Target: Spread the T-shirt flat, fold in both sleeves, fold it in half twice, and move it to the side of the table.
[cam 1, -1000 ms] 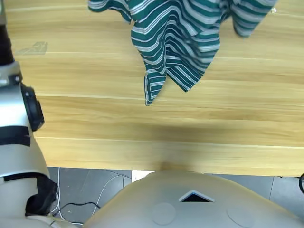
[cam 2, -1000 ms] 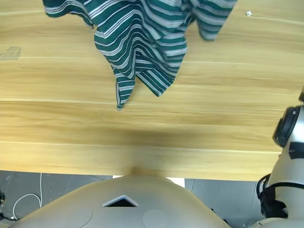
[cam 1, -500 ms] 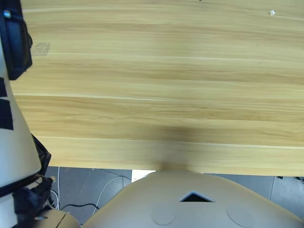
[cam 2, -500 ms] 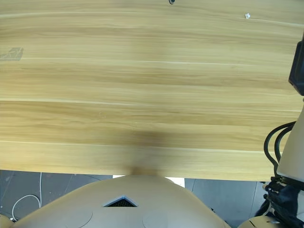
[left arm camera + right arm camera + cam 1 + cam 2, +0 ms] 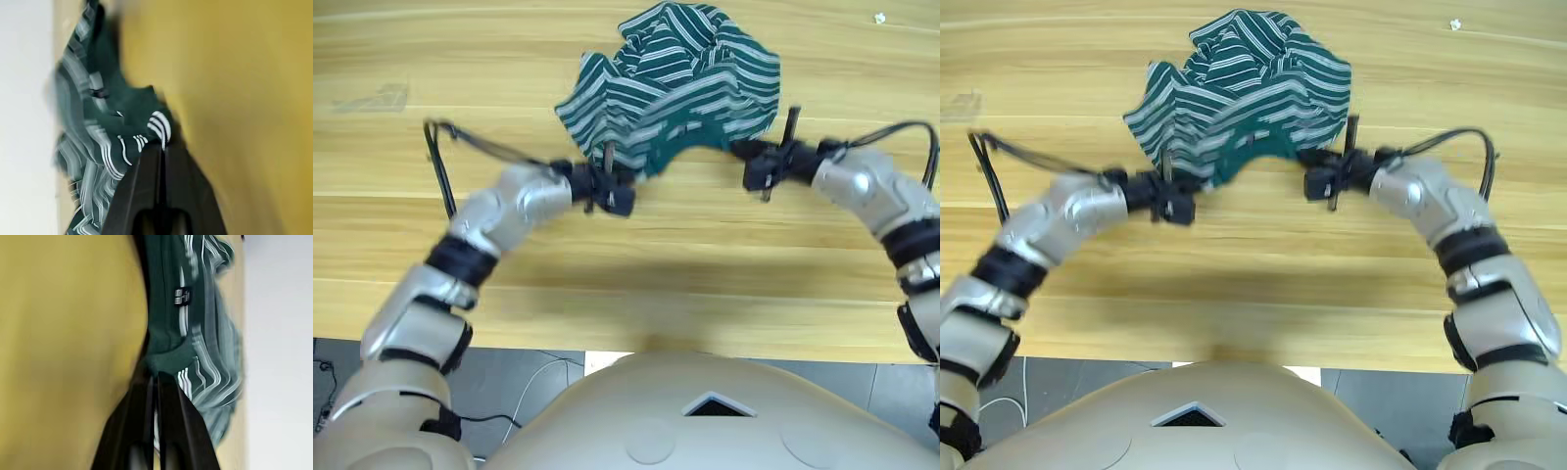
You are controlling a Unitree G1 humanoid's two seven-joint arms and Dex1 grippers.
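Note:
The green T-shirt with white stripes lies bunched in a heap on the far middle of the wooden table. My left gripper is shut on the heap's near left edge, low over the table. My right gripper is shut on its near right edge. In the left wrist view the closed fingers pinch a striped fold of the T-shirt. The right wrist view shows the same: dark fingers pressed together on a green hem of the T-shirt.
Bare wood stretches from the heap to the table's front edge. A small white speck lies at the far right. Below the front edge, cables run over a grey floor.
A second ago the T-shirt hung above the table; half a second ago it was out of view with the arms raised. Now both arms are low and the shirt lies bunched on the table.

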